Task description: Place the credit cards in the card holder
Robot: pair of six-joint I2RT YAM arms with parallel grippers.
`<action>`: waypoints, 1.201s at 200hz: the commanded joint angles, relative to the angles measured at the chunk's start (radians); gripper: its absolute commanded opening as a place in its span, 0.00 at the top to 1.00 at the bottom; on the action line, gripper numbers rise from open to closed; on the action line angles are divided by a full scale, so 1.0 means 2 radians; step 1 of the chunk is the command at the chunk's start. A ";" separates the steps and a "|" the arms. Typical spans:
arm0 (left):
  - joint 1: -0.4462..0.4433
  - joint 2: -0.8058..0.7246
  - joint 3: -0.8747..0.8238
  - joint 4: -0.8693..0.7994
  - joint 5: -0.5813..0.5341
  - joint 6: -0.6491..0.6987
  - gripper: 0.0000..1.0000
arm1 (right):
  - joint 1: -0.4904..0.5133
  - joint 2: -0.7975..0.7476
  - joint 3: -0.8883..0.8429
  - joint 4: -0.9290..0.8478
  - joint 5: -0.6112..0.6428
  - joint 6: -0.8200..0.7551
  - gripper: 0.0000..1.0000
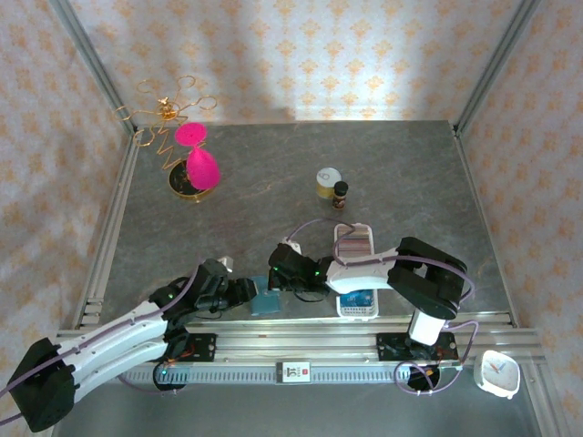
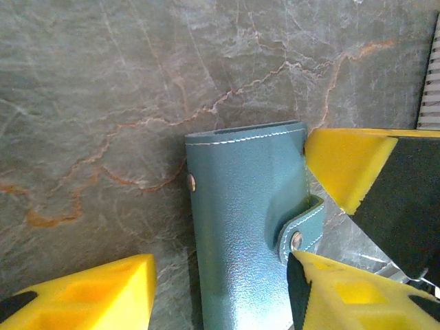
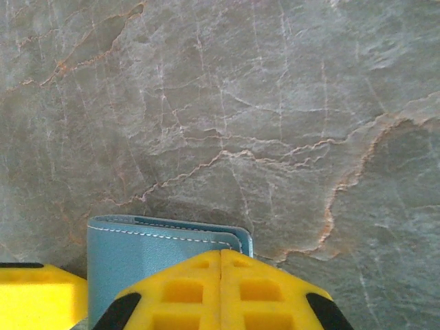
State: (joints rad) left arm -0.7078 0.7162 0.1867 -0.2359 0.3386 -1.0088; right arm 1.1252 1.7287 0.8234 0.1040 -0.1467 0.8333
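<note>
Left pincer [image 2: 221, 265] spread astride one card holder [image 2: 240, 206]; right pincer [image 3: 220, 265] closed beside it

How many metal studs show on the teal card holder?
2 on the card holder: left-edge stud; tab stud at its right edge. Others may be hidden.
</note>
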 commanded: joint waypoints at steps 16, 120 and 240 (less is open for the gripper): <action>-0.018 0.011 -0.007 0.045 0.003 -0.022 0.53 | 0.001 -0.004 -0.027 -0.005 0.016 0.014 1.00; -0.042 0.047 -0.002 0.102 -0.012 -0.038 0.71 | 0.002 -0.036 -0.066 0.048 0.019 0.036 1.00; -0.042 0.062 0.126 0.060 -0.049 0.075 1.00 | 0.002 -0.205 -0.100 0.029 0.164 0.013 0.84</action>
State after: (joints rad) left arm -0.7856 0.8288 0.3183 -0.0578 0.3141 -0.9955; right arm 1.1252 1.4559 0.6250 0.2245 -0.0063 0.9051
